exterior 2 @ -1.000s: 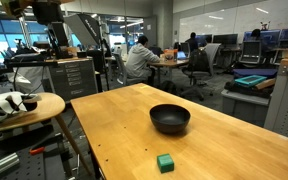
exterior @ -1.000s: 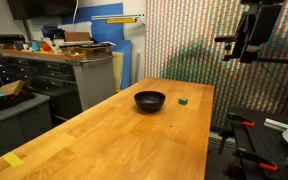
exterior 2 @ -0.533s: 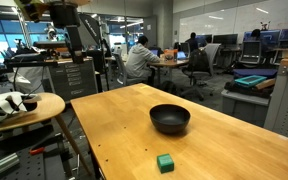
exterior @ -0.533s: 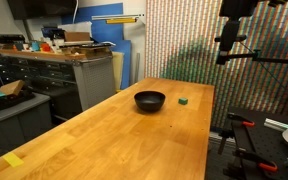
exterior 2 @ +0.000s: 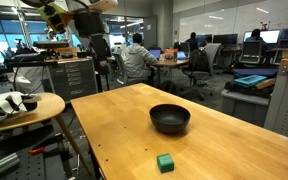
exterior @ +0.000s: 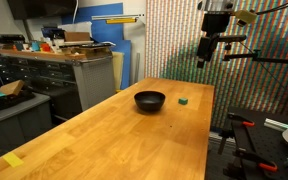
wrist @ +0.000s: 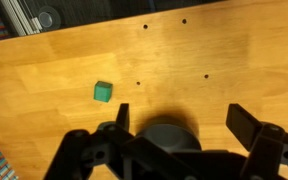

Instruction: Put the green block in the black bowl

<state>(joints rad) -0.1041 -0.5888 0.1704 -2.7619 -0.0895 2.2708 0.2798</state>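
The green block (exterior: 183, 100) is a tiny cube lying on the wooden table beside the black bowl (exterior: 150, 100); both also show in an exterior view, block (exterior 2: 165, 162) and bowl (exterior 2: 170, 119). My gripper (exterior: 205, 58) hangs high above the table's far edge, open and empty; it also shows in an exterior view (exterior 2: 100, 55). In the wrist view the gripper (wrist: 179, 125) has its fingers spread, with the bowl (wrist: 170, 133) between them far below and the block (wrist: 103, 92) to the upper left.
The long wooden table (exterior: 124, 140) has a yellow tape mark (exterior: 13, 160) at its near corner. A cabinet with clutter (exterior: 54, 70) stands beside it. A round stool with a white object (exterior 2: 19, 105) stands next to the table.
My arm has swung across high above the table, toward the bowl and block. The bowl and block have not moved.
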